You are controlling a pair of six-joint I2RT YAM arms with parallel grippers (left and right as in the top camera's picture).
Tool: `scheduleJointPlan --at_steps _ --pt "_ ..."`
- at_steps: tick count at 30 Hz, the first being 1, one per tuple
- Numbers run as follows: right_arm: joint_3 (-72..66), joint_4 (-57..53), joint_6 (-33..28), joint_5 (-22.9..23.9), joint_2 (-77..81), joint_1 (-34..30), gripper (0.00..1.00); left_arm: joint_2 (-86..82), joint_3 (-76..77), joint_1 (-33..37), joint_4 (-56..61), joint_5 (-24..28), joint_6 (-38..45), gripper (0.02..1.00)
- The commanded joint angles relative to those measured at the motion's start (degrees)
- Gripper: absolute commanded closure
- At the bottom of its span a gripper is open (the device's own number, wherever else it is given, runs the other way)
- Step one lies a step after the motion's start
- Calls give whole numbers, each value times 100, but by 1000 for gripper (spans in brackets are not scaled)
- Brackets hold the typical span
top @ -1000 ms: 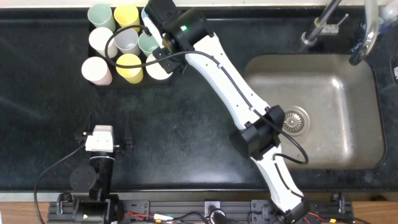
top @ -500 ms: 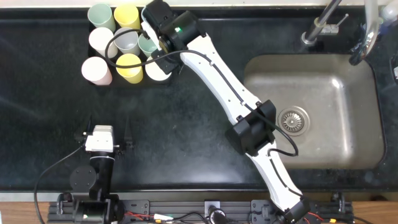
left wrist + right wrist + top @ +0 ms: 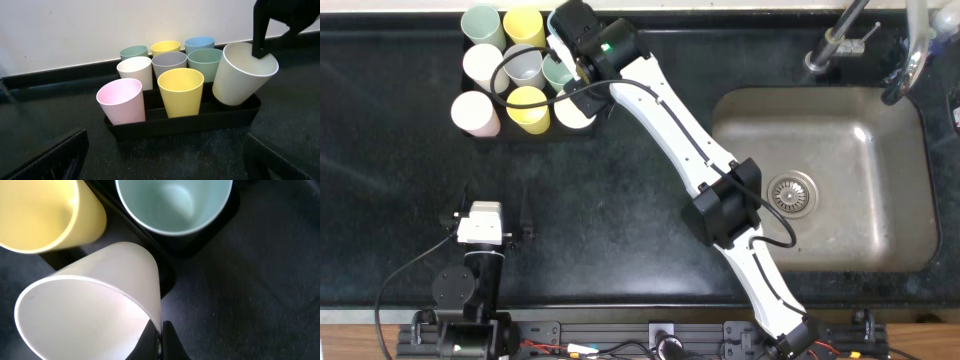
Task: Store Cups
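The left arm (image 3: 470,285) sits folded close to its base, and the left end effector (image 3: 165,155) is well above the black tabletop (image 3: 620,200) with its fingers spread wide and nothing between them. It faces a black tray (image 3: 190,127) well ahead of it.

In the tray's front row stand a pink cup (image 3: 122,100) and the front yellow cup (image 3: 180,90), both upright with mouths up. Just beside them, at the front corner, is the cream cup (image 3: 242,75). It is tilted: its long axis leans off vertical, with the base down inside the tray and the open mouth pointing up and away from the front yellow cup. Whether its base rests on the tray's floor cannot be told.

The right end effector (image 3: 159,337) is clamped on that cup's rim, one finger inside the wall and one outside. The right arm (image 3: 670,120) stretches diagonally from its base across the tabletop, past the sink (image 3: 880,130), with its wrist above the tray's corner.

Behind stand a white cup (image 3: 135,70), a grey cup (image 3: 169,64) and a green cup (image 3: 205,62). Farthest back, near the wall, are a pale green cup (image 3: 133,51), the back yellow cup (image 3: 165,47) and a blue cup (image 3: 199,43).
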Motion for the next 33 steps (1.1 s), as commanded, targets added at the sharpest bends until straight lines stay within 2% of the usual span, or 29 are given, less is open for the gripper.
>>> scheduleJointPlan --at_steps 1,13,28,30,32,33 --pt "57 -24 -28 -4 219 -28 956 -57 -2 4 -24 55 85 18" --pt "57 39 -68 -295 323 -28 956 -57 -2 4 -24 55 85 18" --pt "57 125 -66 -293 407 -28 943 -57 -2 4 -24 55 85 18" --pt "57 122 -66 -293 407 -28 897 -57 -2 4 -24 55 85 18" --pt "57 107 -66 -291 407 -28 669 -57 -2 4 -24 55 85 18" --pt "57 92 -66 -293 407 -28 601 -57 -2 4 -24 55 85 18"
